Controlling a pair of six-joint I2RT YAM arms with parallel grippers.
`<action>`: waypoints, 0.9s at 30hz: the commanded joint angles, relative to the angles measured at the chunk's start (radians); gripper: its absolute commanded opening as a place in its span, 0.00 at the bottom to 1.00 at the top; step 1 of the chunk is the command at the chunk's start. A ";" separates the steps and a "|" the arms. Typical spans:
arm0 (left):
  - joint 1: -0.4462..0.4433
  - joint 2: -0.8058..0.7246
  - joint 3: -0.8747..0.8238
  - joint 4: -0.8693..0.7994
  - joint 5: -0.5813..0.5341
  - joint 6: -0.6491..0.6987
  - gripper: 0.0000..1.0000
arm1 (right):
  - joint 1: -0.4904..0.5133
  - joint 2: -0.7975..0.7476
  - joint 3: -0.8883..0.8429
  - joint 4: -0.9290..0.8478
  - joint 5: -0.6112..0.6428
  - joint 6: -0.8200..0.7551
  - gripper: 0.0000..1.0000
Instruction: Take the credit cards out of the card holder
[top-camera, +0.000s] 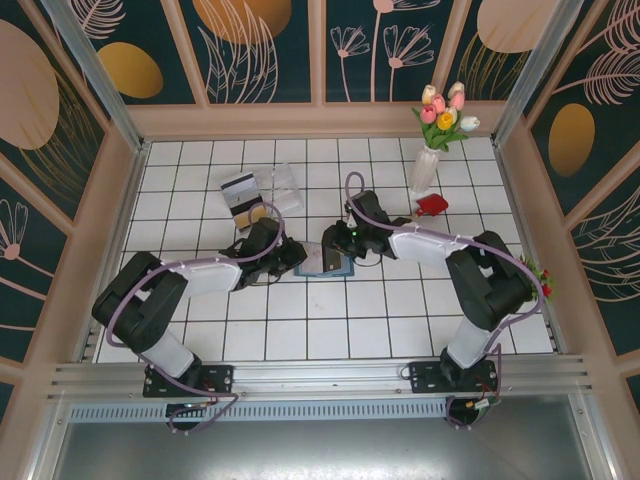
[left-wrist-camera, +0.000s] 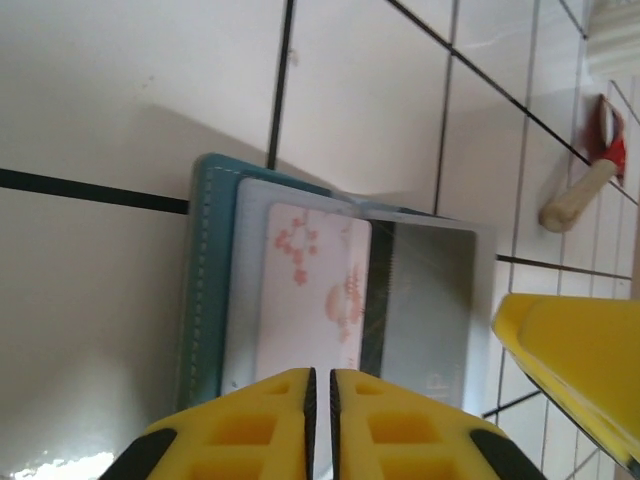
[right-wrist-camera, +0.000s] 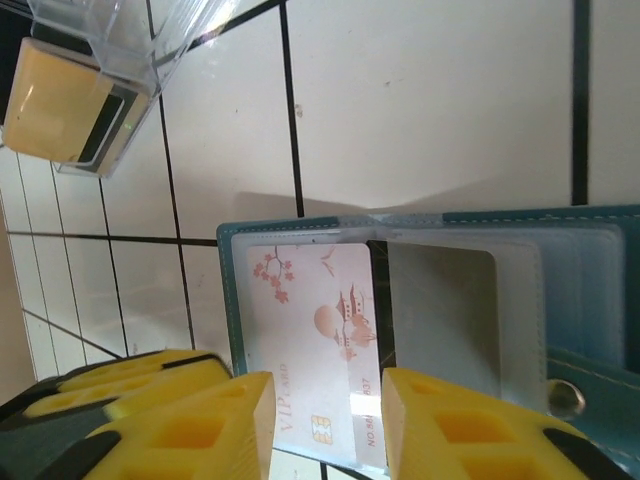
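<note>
My right pincer (right-wrist-camera: 325, 400), jaws apart, straddles the near short end of the blossom-printed credit card (right-wrist-camera: 315, 340). Its long axis runs straight ahead inside the open card holder (right-wrist-camera: 610, 365) on the tiles (right-wrist-camera: 450, 100). My left pincer (left-wrist-camera: 321, 385), closed up, sits at the holder's edge.

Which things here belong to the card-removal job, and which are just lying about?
Job: card holder, blossom-printed card inside it, two cards in the clear box.
Lying about: tulip vase, red wooden-handled item.
</note>
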 joint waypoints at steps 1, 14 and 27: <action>0.005 0.034 0.034 -0.006 -0.039 -0.013 0.12 | 0.004 0.038 0.041 -0.023 -0.040 -0.029 0.32; 0.007 0.077 -0.056 0.016 -0.043 -0.081 0.00 | 0.008 0.140 0.043 0.005 -0.086 -0.050 0.27; 0.011 0.115 -0.129 0.081 -0.018 -0.106 0.00 | 0.008 0.196 0.055 0.030 -0.212 -0.140 0.30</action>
